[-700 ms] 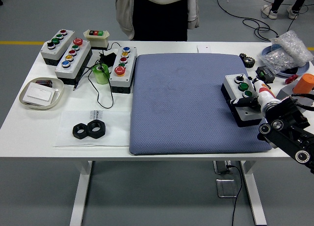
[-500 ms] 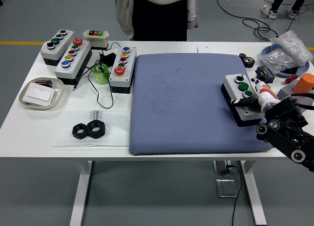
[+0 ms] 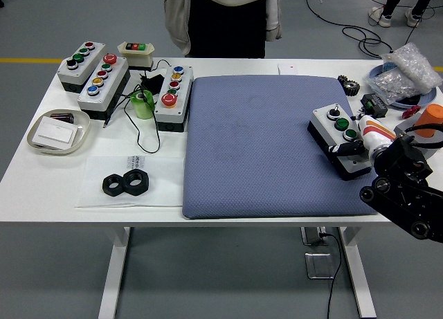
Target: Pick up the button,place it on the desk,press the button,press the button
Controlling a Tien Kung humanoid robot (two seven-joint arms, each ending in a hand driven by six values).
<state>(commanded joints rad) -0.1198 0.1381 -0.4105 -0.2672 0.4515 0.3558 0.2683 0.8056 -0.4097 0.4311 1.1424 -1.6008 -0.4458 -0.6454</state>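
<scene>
A small grey button box [image 3: 335, 125] with a black base, a black knob and two green buttons lies at the right side of the blue mat [image 3: 256, 146]. My right hand [image 3: 351, 149] comes in from the lower right. Its fingers are curled over the box's near right end and grip it. The box sits slightly turned on the mat. The left arm is out of view.
Three larger button boxes [image 3: 104, 81] and a small one [image 3: 136, 51] stand at the back left, with a green tape roll [image 3: 143, 104], a tray [image 3: 58, 132] and black nuts [image 3: 127, 183]. A plastic bag [image 3: 405, 73] and an orange part [image 3: 432, 115] lie far right. A person [image 3: 221, 21] stands behind the table.
My right hand has swung the far end of the small button box a little to the left on the mat. Nothing else has moved.
</scene>
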